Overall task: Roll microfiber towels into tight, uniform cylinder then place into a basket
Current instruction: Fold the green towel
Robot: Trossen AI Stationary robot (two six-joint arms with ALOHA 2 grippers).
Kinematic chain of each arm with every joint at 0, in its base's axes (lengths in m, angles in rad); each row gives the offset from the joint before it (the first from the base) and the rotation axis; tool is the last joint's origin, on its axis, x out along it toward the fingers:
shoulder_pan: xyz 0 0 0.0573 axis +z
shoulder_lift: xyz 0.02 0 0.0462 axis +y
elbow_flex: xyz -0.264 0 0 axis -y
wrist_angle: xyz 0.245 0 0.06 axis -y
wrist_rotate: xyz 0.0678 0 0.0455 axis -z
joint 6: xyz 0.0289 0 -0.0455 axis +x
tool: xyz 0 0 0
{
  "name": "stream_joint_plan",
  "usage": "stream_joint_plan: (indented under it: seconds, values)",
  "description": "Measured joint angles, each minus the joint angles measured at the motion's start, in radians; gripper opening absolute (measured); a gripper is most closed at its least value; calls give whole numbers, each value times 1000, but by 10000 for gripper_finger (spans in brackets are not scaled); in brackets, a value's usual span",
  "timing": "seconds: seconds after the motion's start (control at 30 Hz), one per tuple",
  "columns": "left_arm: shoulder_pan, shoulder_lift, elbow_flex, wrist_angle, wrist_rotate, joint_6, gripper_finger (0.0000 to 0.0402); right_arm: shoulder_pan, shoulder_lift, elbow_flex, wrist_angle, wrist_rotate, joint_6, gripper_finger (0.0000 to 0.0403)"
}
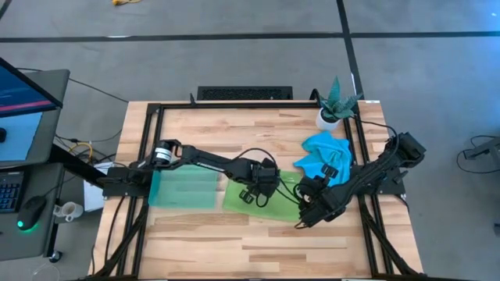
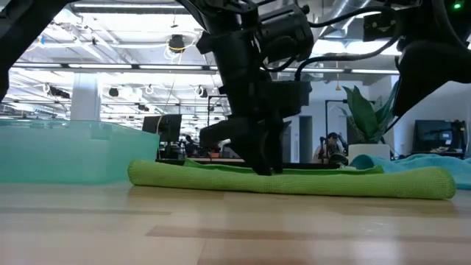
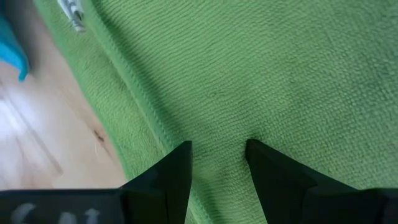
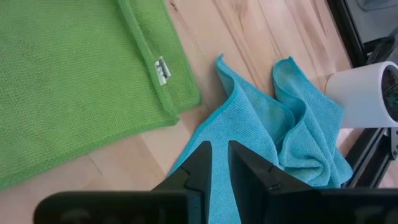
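- Green microfibre fills the left wrist view: the left claw (image 3: 217,158) is pressed down onto the green towel (image 1: 262,195), its two dark fingers (image 3: 174,174) spread with a narrow gap, resting on the cloth rather than clamped on it.
- In the high view that claw sits near the table's middle, and the towel spreads outward from it toward 3 and 9 o'clock.
- The right claw (image 4: 221,155) hovers at about 4 o'clock from the left one, over the near edge of the blue towel (image 1: 324,154); its fingers stand almost together with a thin slit between them and hold nothing.
- The green towel lies flat, folded into a low band; its long axis runs 9 to 3 o'clock across the table, as the low view shows edge-on.
- It is likely light, soft and limp with a grippy nap, so it should roll without slipping but will sag if lifted by one corner; the hemmed edge near the white tag (image 4: 161,70) looks the firmest hold.
- The blue towel lies crumpled at 2 o'clock, beside the potted plant (image 1: 336,105).
- The tray (image 1: 183,189) sits at 9 o'clock, just beside the green towel, nothing in it.
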Motion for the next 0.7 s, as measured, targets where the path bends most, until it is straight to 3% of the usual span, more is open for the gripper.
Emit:
stream_joint_plan:
  seconds: [0.23,0.47,0.7]
  values:
    - [-57,-2,4,1,-16,15,150,0,0,0,0,7,0,75]
    - [-169,-9,0,-32,-223,-31,151,0,0,0,0,11,-1,75]
    - [-213,-49,0,-102,-213,-204,151,-6,0,0,4,35,-46,75]
